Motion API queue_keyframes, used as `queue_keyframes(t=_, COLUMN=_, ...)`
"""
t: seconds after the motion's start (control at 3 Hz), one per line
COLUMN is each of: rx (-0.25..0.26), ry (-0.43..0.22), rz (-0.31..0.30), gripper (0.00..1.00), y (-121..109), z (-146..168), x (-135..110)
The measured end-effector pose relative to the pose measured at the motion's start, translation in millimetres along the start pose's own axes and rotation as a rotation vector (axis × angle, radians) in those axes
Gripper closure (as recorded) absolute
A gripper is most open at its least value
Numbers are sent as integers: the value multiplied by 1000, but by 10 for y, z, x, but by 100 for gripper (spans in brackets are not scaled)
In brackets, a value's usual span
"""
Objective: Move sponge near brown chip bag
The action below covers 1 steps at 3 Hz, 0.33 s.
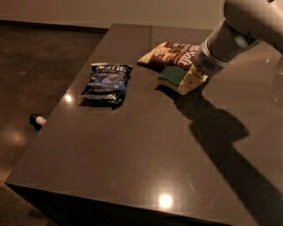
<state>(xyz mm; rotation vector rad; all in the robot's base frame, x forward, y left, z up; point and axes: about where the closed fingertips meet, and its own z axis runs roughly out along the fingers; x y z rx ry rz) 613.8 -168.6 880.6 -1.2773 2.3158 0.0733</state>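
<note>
Dim room, dark glossy floor [40, 57] on the left, a pale wall strip [110, 9] along the top. A big dark brown table [132, 154] fills most of the view, and its top is shiny, with two small light glints on it.

My gripper [190, 83] is at the far right part of the table, low over the surface and pointing down and to the left. It hangs off my pale arm [234, 39], which comes in from the upper right corner. The gripper tip looks cream-yellow. It is right at the right edge of the sponge [171, 75], touching it or very nearly. I can't make out whether it is clamped on the sponge or let go.

The sponge shows its dark green top and lies flat or close to flat on the table. It is just in front of the brown chip bag [170, 54], right beside the bag's near edge or touching it, and the contact is unclear.

The brown chip bag lies flat near the far edge of the table, brown and cream with white lettering, its long side running left to right.

A dark blue chip bag [107, 81] lies flat to the left, well apart from the sponge and the brown bag.

My arm throws a heavy shadow [216, 128] on the table to the near right of the gripper.

A small dark object with a pale end [37, 120] lies on the floor by the table's left edge; I can't tell what it is.
</note>
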Motion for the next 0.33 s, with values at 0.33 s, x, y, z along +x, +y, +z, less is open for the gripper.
queue_keyframes(t=0.33, rx=-1, ry=1, rz=-1, gripper=0, y=5, z=6, x=-3)
